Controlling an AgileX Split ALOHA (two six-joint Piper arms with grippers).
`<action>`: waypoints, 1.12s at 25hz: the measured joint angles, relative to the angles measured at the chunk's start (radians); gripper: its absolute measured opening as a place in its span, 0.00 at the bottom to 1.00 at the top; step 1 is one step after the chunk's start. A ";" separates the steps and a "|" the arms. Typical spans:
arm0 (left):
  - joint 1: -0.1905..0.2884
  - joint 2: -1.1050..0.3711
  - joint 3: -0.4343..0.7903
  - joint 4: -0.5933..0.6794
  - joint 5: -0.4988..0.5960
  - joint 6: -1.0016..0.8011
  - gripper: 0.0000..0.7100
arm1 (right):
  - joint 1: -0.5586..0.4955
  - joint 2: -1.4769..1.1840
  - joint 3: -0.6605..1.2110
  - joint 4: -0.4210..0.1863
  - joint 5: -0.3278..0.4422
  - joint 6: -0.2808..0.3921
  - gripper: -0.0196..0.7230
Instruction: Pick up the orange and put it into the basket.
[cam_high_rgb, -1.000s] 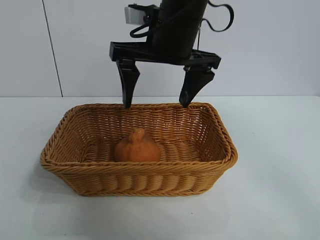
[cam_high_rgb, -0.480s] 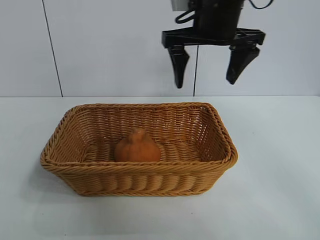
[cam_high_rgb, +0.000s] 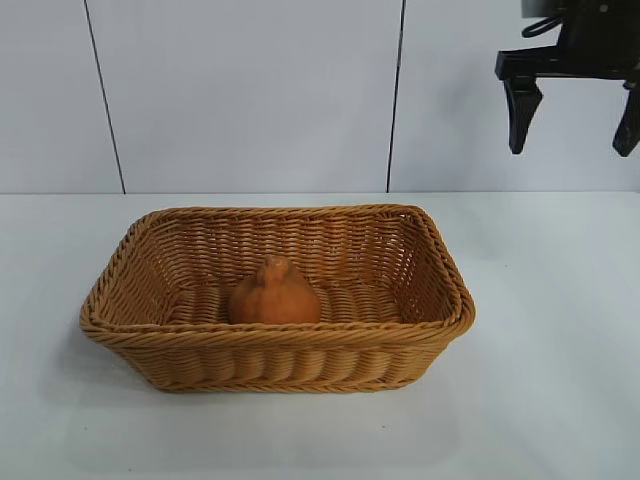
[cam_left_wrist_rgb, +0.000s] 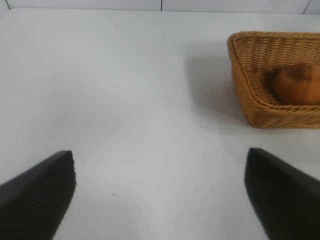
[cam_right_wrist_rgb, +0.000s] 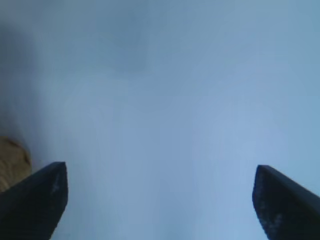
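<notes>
One orange (cam_high_rgb: 275, 293) lies inside the wicker basket (cam_high_rgb: 440, 300), resting on the woven floor toward the near wall, knobbly neck uppermost, touched by nothing. The basket stands on the white table (cam_high_rgb: 560, 350). The right gripper (cam_high_rgb: 572, 115) hangs high at the upper right of the exterior view, well apart from the basket and above the table, jaws spread wide and empty, fingers pointing downward. The left gripper (cam_left_wrist_rgb: 160, 195), seen only in its own wrist view, sits high over bare table, jaws likewise spread and empty, with the basket and orange well off to one side.
</notes>
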 joint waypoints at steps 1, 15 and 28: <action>0.000 0.000 0.000 0.000 0.000 0.000 0.92 | -0.001 0.000 0.000 0.002 0.001 -0.003 0.96; 0.000 0.000 0.000 0.000 0.000 0.000 0.92 | 0.011 -0.272 0.368 0.072 0.000 -0.048 0.96; 0.000 0.000 0.000 0.000 0.000 0.000 0.92 | 0.011 -0.799 1.023 0.072 -0.049 -0.056 0.96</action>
